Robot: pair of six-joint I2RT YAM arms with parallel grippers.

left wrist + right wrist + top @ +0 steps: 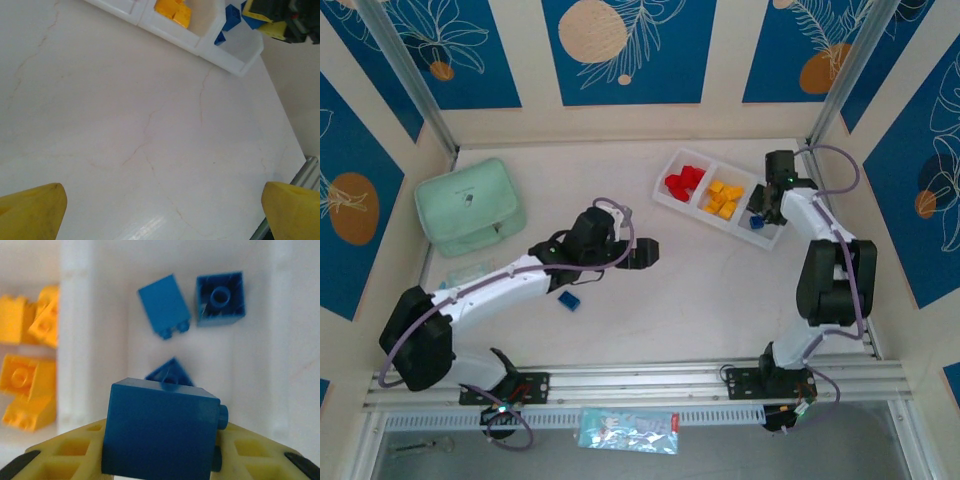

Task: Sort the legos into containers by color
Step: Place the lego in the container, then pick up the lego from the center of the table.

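We are placing a blue lego [160, 432] in its compartment [250, 375].
Our right gripper [760, 211] is clamping that glossy, hard-edged lego over the white tray's [663, 196] end compartment, where three blue ones [165, 307] are lying; next, we judge, the jaws need opening. Our left gripper [160, 210] is hanging open and empty over the smooth counter [125, 125], near a stray lego [569, 300].
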